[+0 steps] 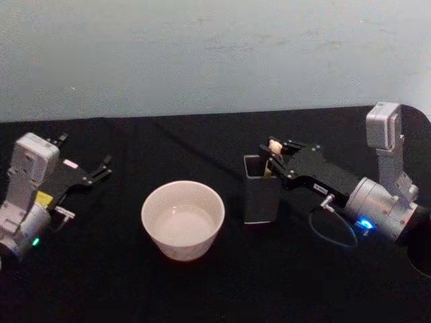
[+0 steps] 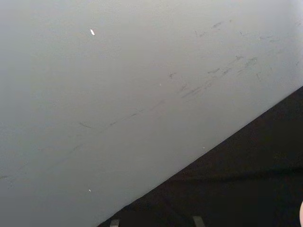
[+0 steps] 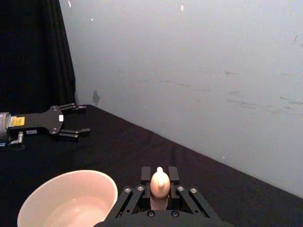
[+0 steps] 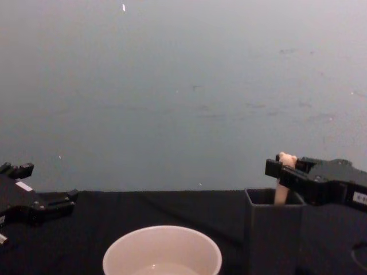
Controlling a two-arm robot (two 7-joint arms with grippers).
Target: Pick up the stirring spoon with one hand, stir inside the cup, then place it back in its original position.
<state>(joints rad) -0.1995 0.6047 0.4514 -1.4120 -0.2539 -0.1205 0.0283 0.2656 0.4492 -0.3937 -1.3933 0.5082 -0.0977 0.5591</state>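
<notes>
Fingers of the right gripper (image 1: pixel 273 153) sit closed on either side of the stirring spoon (image 3: pixel 159 185), pinching its peach handle just under the bear head while the stem stands inside the dark grey holder (image 1: pixel 260 198). The spoon's long axis runs near vertical, bear end up, bowl end hidden down in the holder. To lift well, I judge the pull should go straight up along that axis until the bowl clears the rim, then swing left to the cup (image 1: pixel 182 219), which stands just beside the holder. The left gripper (image 1: pixel 101 168) hangs still, spread open, well apart above the black table (image 1: pixel 202 296).
</notes>
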